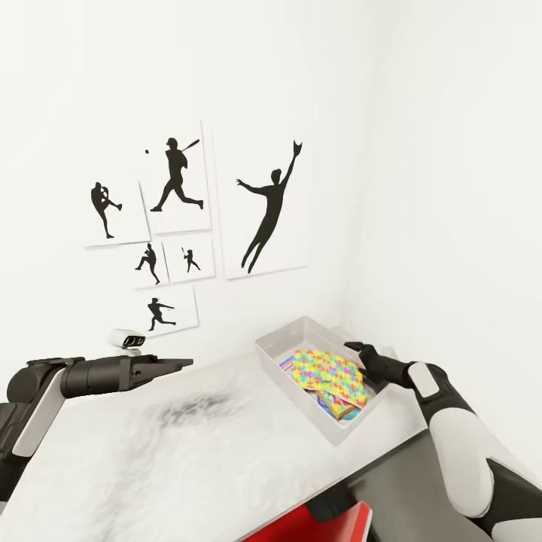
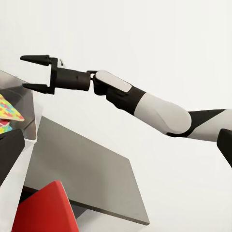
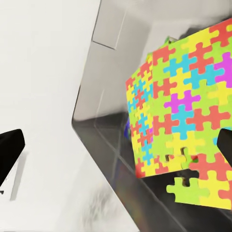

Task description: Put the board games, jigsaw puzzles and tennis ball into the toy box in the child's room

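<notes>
R gripper [image 2: 35, 73]: black fingers spread wide w/ nothing between them, held over the right-hand rim of the shallow pale grey-white plastic toy box [image 1: 280, 340]. The black wrist runs back into a white forearm, elbow bent, arm reaching in from the table's right end. In the right wrist view its dark fingertips [image 3: 8, 152] frame the box interior.

L gripper [image 1: 175, 364]: black fingers spread wide apart; nothing seen in it. L arm stretched level above the near-left part of the long pale grey table top [image 1: 188, 452], pointing toward the box, well apart from it.

Inside the box, a flat square jigsaw puzzle box [image 1: 331, 374] in yellow, pink, green, blue and red interlocking pieces lies tilted on top of other flat colourful boxes, mostly hidden. No readable writing anywhere.

Black baseball-player silhouette prints [image 1: 271, 203] hang on the white wall behind. A red chair back [image 2: 46, 210] sits under the table edge.
</notes>
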You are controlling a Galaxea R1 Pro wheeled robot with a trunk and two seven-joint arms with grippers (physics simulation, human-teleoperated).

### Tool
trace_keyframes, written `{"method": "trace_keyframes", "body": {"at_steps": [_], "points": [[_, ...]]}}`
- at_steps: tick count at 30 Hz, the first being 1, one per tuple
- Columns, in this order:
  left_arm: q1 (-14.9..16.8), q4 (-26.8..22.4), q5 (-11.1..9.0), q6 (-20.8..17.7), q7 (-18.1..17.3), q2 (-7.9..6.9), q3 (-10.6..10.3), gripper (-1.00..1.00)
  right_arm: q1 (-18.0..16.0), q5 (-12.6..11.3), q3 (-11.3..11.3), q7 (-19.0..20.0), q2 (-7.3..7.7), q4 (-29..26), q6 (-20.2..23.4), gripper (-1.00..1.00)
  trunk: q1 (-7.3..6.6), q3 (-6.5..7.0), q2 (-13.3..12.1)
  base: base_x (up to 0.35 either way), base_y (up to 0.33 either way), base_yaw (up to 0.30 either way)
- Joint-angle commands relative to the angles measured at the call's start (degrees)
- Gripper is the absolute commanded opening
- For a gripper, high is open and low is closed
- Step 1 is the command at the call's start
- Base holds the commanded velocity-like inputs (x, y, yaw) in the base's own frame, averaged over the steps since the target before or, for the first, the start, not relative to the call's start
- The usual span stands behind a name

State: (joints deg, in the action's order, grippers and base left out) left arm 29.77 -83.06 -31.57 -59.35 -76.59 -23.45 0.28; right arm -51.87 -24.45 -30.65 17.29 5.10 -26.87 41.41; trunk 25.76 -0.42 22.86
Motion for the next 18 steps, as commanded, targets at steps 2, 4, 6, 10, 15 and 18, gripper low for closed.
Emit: {"method": "trace_keyframes", "body": {"at_steps": [2, 4, 6, 10, 15, 18], "points": [[0.02, 0.01, -0.16, -0.50, -0.05, -0.02, -0.01, 1.00, 0.15, 0.19, -0.37, 1.57, 0.00, -0.18, 0.34, 1.00, 0.02, -0.05, 0.06, -0.063, 0.000, 0.000], [0.02, 0.01, -0.16, -0.50, -0.05, -0.02, -0.01, 1.00, 0.30, 0.24, -0.47, 4.21, 0.02, -0.25, 0.29, 1.00, 0.02, -0.05, 0.06, -0.114, 0.035, 0.000], [0.02, 0.01, -0.16, -0.50, -0.05, -0.02, -0.01, 1.00, 0.47, 0.31, -0.48, 6.16, 0.01, -0.31, 0.21, 1.00, 0.02, -0.05, 0.06, -0.082, 0.040, 0.000], [0.02, 0.01, -0.21, -0.50, -0.05, -0.02, -0.01, 1.00, 1.75, 0.36, -0.46, 10.79, 0.00, -1.57, -0.01, 1.00, 0.02, -0.05, 0.06, -0.019, 0.009, 0.000], [0.02, 0.01, -0.17, -0.50, -0.05, -0.02, -0.01, 1.00, 2.52, 0.37, -0.46, 18.82, 0.32, -5.00, -0.12, 1.00, 0.02, -0.05, 0.06, -0.007, 0.001, 0.000], [0.02, 0.01, -0.16, -0.50, -0.05, -0.02, -0.01, 1.00, 4.41, 0.36, -0.46, 23.71, 0.40, -8.66, -0.11, 1.00, 0.02, -0.05, 0.06, -0.089, 0.007, 0.000]]}}
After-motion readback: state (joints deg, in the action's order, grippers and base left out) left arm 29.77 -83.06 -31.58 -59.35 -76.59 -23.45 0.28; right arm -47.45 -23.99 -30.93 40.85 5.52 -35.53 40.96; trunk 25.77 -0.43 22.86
